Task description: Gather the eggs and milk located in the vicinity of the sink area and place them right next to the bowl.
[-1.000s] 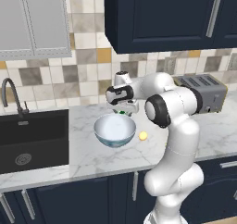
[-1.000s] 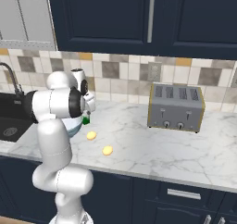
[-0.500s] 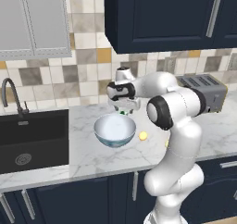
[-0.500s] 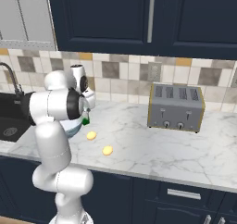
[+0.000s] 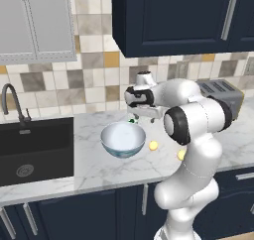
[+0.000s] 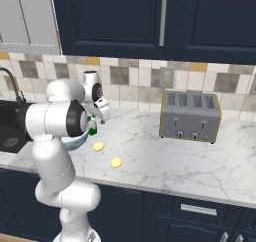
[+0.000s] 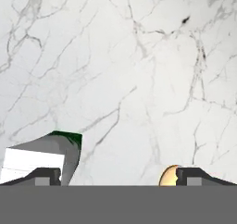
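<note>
Left base view: my gripper hangs above the marble counter, just behind the bowl. A sliver of the milk, its green top, shows directly under my hand at the bowl's far rim. One egg lies just right of the bowl; a second egg lies farther right, partly behind my own arm. The sink is well apart to the left, the toaster behind my arm to the right.

Right base view: my gripper points down over the milk, whose green top peeks out beside my arm. The bowl is mostly hidden by the arm. Both eggs rest on open counter, clear of my hand.

Hand view: my fingers are spread wide, nothing between them. The milk lies at the left tip, an egg behind the right tip; whether either touches, I cannot tell.
</note>
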